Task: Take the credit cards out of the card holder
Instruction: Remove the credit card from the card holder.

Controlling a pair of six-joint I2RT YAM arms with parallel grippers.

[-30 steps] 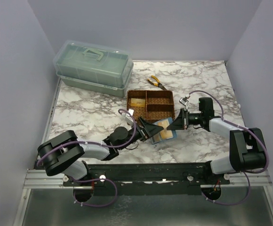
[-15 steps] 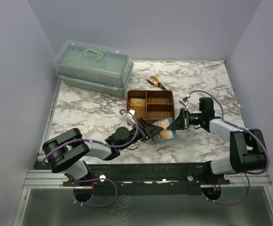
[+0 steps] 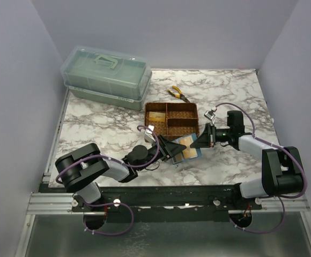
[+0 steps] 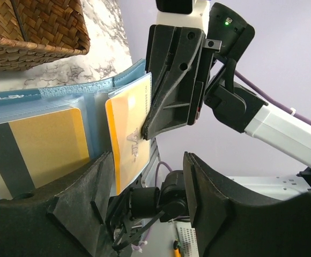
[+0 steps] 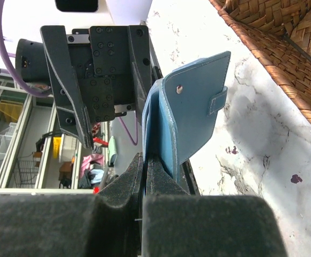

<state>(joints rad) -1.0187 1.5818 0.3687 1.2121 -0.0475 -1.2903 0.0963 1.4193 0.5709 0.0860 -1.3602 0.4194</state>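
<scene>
Left gripper [image 4: 147, 166] sits about half open, with the yellow card [image 4: 128, 134] poking into the gap. The card is closer to one finger than the other, and nothing's pinched yet as far as I can tell. Right gripper [image 5: 145, 160] is clamped tight on the edge of the card holder [image 5: 190, 123], propping it open just near of the woven tray [image 3: 171, 119], mid-table. My take: centre on that card first so both pads land flat, and grab only the exposed end. Then pull straight along the sleeve, not sideways, or you'll likely yank the holder out of the right's grip. Another gold card [image 4: 43, 144] is tucked in the neighbouring sleeve.
</scene>
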